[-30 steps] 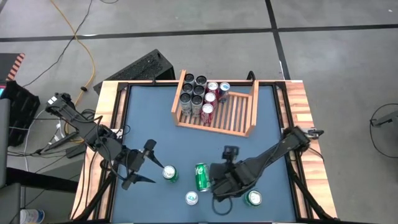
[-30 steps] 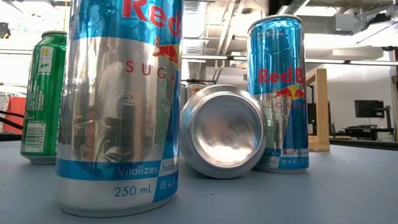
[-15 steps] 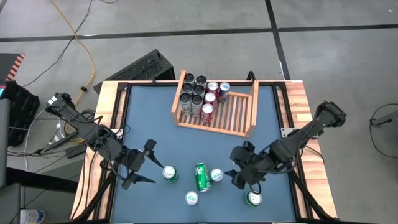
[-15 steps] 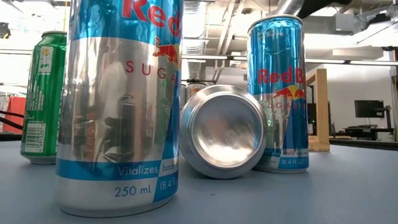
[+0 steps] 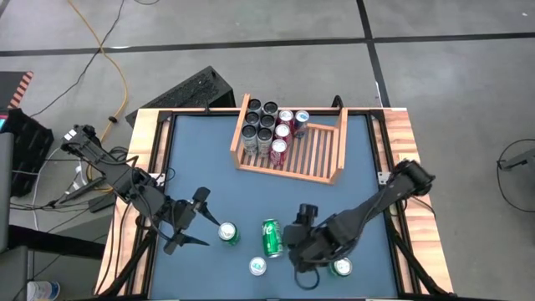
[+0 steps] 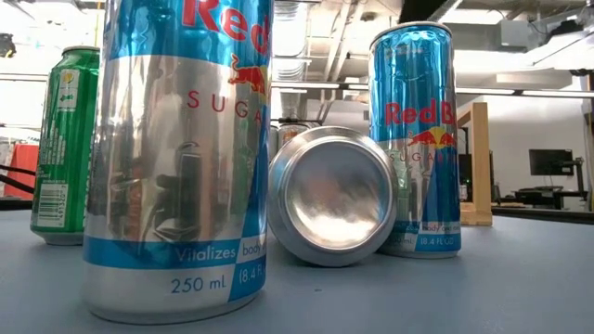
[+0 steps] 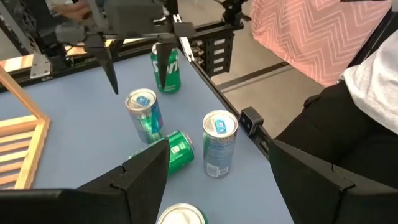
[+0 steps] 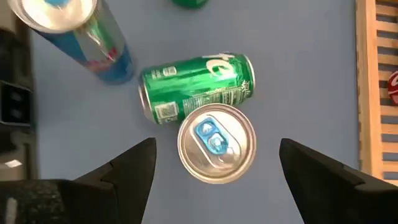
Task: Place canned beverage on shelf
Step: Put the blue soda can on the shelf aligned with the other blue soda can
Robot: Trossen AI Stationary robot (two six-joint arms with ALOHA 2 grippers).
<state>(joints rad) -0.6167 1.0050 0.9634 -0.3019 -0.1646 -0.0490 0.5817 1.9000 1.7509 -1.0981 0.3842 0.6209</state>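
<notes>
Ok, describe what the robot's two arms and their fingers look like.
Both are dark, near-black jointed arms of slim links and chunky joints. The left arm trails black cables near its base and ends in the left gripper, with two thin pointed fingers. The right arm thickens into a bulky wrist block at the right gripper, whose fingers are broad, flat, matte black wedges.

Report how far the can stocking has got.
Done: a batch of cans already stands in the back left corner of the shelf.
In hand: the right gripper is open above an upright blue-tab can beside the toppled green can, nothing gripped yet.
Left: five loose cans on the table; the left gripper waits open near an upright green can.
</notes>
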